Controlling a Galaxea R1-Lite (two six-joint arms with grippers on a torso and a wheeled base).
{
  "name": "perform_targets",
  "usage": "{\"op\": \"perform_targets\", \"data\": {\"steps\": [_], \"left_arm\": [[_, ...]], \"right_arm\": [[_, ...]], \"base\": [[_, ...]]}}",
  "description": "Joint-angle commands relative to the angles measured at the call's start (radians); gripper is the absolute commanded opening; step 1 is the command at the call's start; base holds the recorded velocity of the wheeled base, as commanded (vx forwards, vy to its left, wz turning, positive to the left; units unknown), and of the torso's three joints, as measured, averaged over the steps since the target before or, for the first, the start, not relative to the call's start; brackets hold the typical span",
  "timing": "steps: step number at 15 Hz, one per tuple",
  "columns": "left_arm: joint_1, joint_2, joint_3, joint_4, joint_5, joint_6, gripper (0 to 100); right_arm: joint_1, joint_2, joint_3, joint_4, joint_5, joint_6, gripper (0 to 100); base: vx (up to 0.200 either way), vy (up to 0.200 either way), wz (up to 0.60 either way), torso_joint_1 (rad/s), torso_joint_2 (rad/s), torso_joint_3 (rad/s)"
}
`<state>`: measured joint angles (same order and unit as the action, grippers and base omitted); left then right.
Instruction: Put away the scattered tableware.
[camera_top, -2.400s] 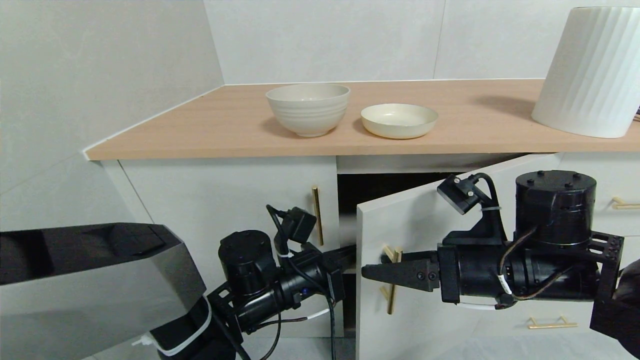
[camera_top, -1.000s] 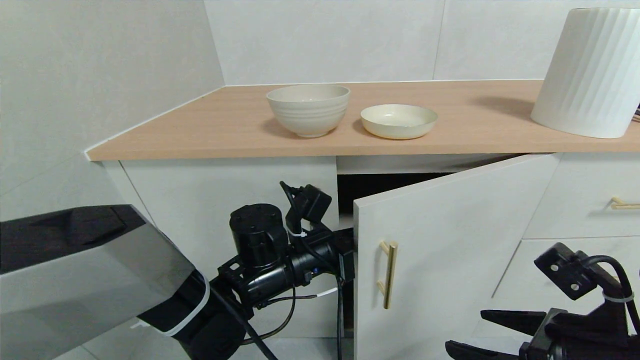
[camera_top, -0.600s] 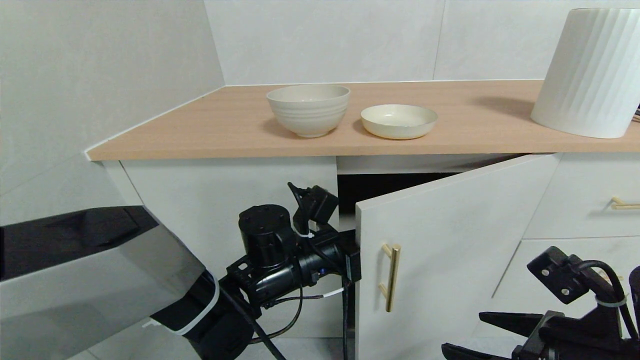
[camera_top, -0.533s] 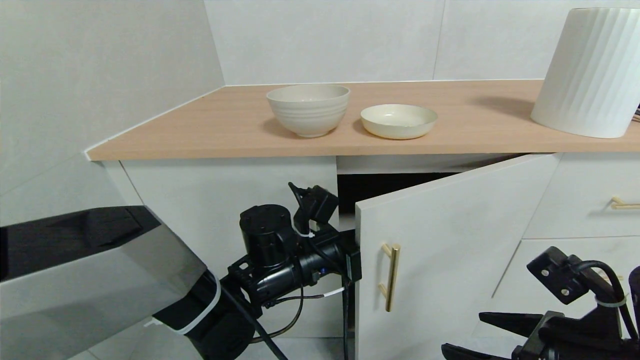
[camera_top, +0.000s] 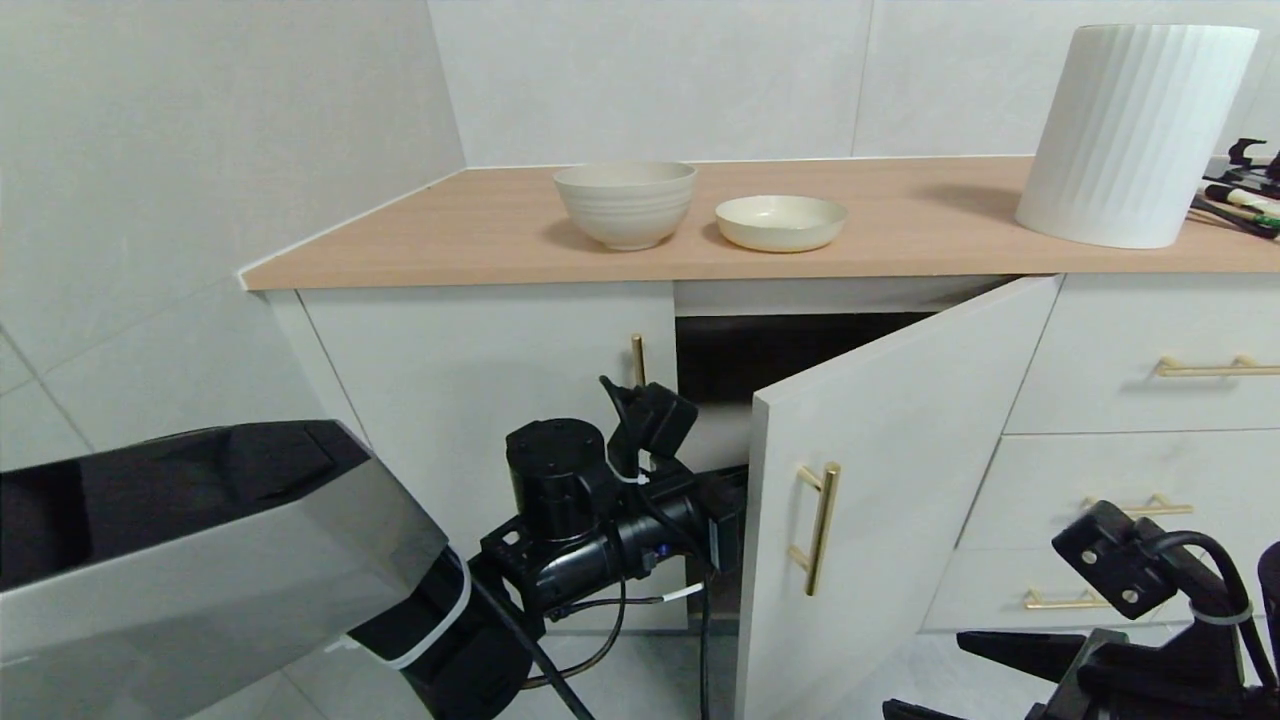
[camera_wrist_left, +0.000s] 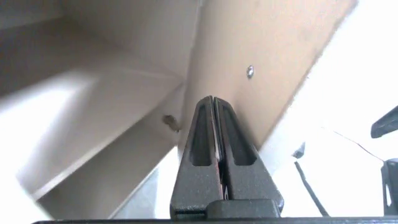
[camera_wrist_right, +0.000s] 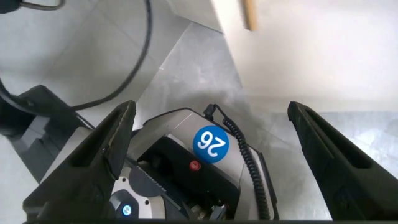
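**Tiled kitchen corner, wooden counter: left gripper tucked behind the cabinet door**

Straight to the left gripper (camera_wrist_left: 213, 102): its two fingers are nearly closed, with a narrow gap between them. The tip sits right at the brown inner face of the cabinet door (camera_top: 900, 450), close to the free edge and just below a small screw (camera_wrist_left: 250, 71). Whether it actually touches the panel, I cannot tell. From the head camera, that wrist reaches in behind the door's free edge.

Over to the right gripper (camera_wrist_right: 211, 112): fingers spread wide and holding nothing. It hangs low on the front side of the door, off to the right of the brass handle (camera_top: 820, 525) and well apart from it.

The door itself stands partly swung open, with a dark cabinet space behind it. Brass-handled drawers (camera_top: 1150, 350) sit just right of the door.

Now the tableware. Up on the counter (camera_top: 480, 240), just left of the door's free edge, stands the ribbed bowl (camera_top: 626, 203). The shallow dish (camera_top: 780, 221) rests beside it, directly above the door, the two not touching. Farther right of the door on the same counter stands a tall white ribbed container (camera_top: 1135, 135).
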<state>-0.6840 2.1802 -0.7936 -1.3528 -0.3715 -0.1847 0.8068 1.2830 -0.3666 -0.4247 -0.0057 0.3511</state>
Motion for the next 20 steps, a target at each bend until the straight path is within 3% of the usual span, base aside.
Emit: {"op": "perform_targets", "data": {"steps": [1,5,10,16,20], "left_arm": [[0.001,0.016,-0.006,0.0,0.002,-0.001,0],[-0.008,0.023,-0.019,0.0,0.002,-0.002,0],[-0.008,0.043,-0.022,-0.003,0.006,-0.002,0],[-0.008,0.05,-0.041,-0.005,0.009,-0.002,0],[-0.042,0.049,-0.065,-0.003,0.039,-0.001,0]], "right_arm": [[0.0,0.004,0.0,0.0,0.0,0.0,100],[0.008,0.009,0.002,0.0,0.0,0.0,100],[0.008,0.01,0.002,0.0,0.0,0.0,100],[0.014,0.012,0.002,0.001,0.001,0.0,100],[0.074,-0.002,0.018,0.003,0.006,0.0,100]], "base": [[0.0,0.0,0.0,0.0,0.0,0.0],[0.0,0.0,0.0,0.0,0.0,0.0],[-0.2,0.0,0.0,0.006,0.0,0.002],[0.0,0.0,0.0,0.0,0.0,0.0],[0.0,0.0,0.0,0.0,0.0,0.0]]}}
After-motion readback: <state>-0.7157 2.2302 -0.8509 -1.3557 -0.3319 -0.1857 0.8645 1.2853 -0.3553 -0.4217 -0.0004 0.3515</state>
